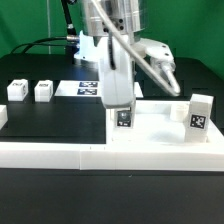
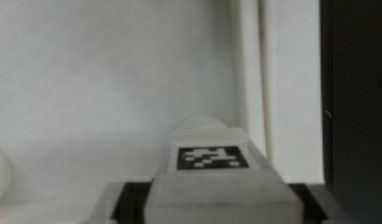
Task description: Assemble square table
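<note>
Gripper (image 1: 121, 100) is clenched on a leg block (image 1: 124, 117), held upright and low over the square slab (image 1: 160, 128) by the worktop's front edge, likely to seat it in a corner hole. A second leg (image 1: 197, 112) stands upright at the slab's corner. Spare legs (image 1: 15, 90) wait near the edge at the exterior view's left.

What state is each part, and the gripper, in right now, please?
gripper: shut on held leg.
held leg: upright, gripped, over the tabletop.
lone leg: upright on tabletop, exterior view's right.
outer spare leg: on its side off tabletop, ungripped.
inner spare leg: on its side, ungripped.
tabletop: lying flat.
</note>
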{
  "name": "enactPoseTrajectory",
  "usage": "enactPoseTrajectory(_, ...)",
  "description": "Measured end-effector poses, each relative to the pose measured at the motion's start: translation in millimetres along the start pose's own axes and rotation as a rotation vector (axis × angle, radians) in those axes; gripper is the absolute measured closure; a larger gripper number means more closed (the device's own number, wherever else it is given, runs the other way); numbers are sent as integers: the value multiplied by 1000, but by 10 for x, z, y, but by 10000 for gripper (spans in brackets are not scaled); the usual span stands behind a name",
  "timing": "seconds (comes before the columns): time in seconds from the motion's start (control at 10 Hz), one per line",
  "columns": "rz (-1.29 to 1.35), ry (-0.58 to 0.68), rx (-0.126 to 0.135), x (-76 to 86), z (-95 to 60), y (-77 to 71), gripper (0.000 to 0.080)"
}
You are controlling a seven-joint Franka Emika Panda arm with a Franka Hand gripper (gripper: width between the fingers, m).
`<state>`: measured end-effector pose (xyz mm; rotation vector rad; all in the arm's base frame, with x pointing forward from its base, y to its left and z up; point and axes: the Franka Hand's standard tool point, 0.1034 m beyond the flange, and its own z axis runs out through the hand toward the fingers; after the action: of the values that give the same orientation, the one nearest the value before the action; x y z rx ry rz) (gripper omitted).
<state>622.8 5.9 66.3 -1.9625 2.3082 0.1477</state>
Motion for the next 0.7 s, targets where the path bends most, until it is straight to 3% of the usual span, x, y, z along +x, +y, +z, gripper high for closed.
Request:
enactPoseTrajectory(0.4, 313, 6, 8, 32, -9, -17, 501)
enactPoseTrajectory(0.7, 385, 8, 8, 42, -14, -9, 489)
